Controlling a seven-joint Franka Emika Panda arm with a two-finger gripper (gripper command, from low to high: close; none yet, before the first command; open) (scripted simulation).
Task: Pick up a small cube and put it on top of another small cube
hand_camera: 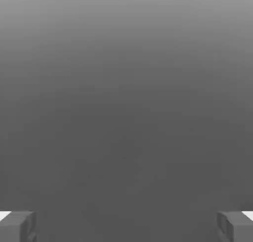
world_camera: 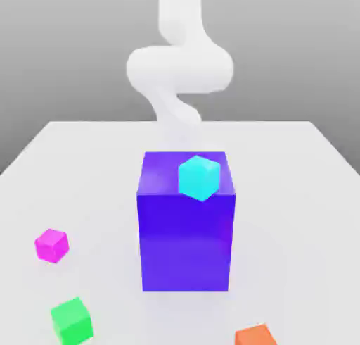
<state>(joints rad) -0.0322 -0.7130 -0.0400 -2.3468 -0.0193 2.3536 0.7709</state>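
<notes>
Fingers [hand_camera: 17, 226] wide, holding nothing: reach past the blue block [world_camera: 185, 224], descend squarely over the magenta cube [world_camera: 52, 245] near the table's [world_camera: 84, 167] front-left corner.

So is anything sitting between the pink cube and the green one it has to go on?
Nothing visible. The pink cube and green cube lie apart on bare table, both toward the exterior view's left of the big blue block.

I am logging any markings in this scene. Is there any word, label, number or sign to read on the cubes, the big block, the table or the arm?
None: no text, number or sign is on anything here. The magenta cube, green cube, cyan cube, orange cube, blue-violet block, table and white arm have plain, unmarked surfaces.
</notes>
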